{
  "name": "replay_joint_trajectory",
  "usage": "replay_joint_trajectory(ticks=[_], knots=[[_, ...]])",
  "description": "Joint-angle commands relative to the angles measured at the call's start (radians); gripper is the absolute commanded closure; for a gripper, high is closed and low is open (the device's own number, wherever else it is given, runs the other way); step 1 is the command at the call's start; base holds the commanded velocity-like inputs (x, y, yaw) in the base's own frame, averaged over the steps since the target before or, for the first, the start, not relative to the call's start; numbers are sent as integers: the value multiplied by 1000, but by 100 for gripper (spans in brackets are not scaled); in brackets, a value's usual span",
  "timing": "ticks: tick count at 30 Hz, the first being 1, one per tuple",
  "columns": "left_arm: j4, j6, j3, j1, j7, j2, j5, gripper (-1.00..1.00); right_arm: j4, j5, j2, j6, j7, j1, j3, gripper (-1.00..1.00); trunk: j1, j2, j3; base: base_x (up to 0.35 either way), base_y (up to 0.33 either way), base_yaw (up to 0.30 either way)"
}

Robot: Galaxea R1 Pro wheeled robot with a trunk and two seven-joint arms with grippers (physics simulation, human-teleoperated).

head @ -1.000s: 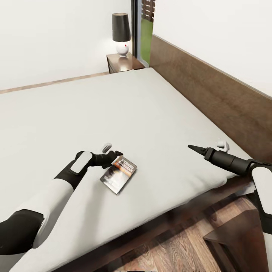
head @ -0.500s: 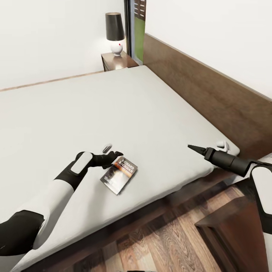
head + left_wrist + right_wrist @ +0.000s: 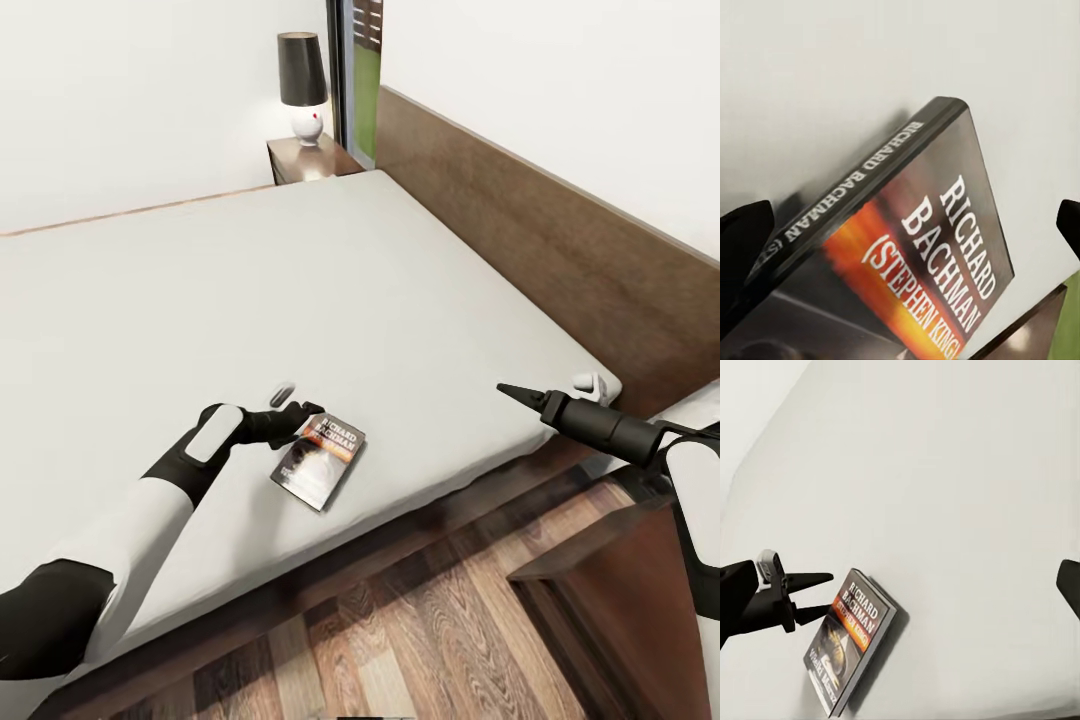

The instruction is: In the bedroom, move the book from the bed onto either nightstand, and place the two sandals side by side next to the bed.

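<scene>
Your view has swung a little since a second ago; the arms have not moved. The book [image 3: 319, 461] is held up off the bed [image 3: 300, 290] by your left gripper [image 3: 305, 412], whose fingers are spread, holding it. The right gripper [image 3: 515, 393] looks open and empty.

The walls [image 3: 150, 100] were white. The floor [image 3: 420, 630] was brown wood. Green showed through a tall window [image 3: 360, 70] in the corner.

pale mattress of the bed [image 3: 300, 270], the book [image 3: 320, 461] held above it, near its front edge
</scene>
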Motion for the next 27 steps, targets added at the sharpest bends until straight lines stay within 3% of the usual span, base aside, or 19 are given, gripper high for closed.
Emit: replay_joint_trajectory(ticks=[1,13,27], knots=[[-1,2,-6,0,10,1,5,-100,0,9,0,4,10,-1,-1,-100,0,0,-1,-44,-14,0],[-5,3,-6,1,2,3,6,-100,0,9,0,4,10,-1,-1,-100,0,0,-1,-165,-99,0],[-7,2,-4,7,2,5,6,-100,0,9,0,4,10,-1,-1,-100,0,0,-1,-46,-26,0]])
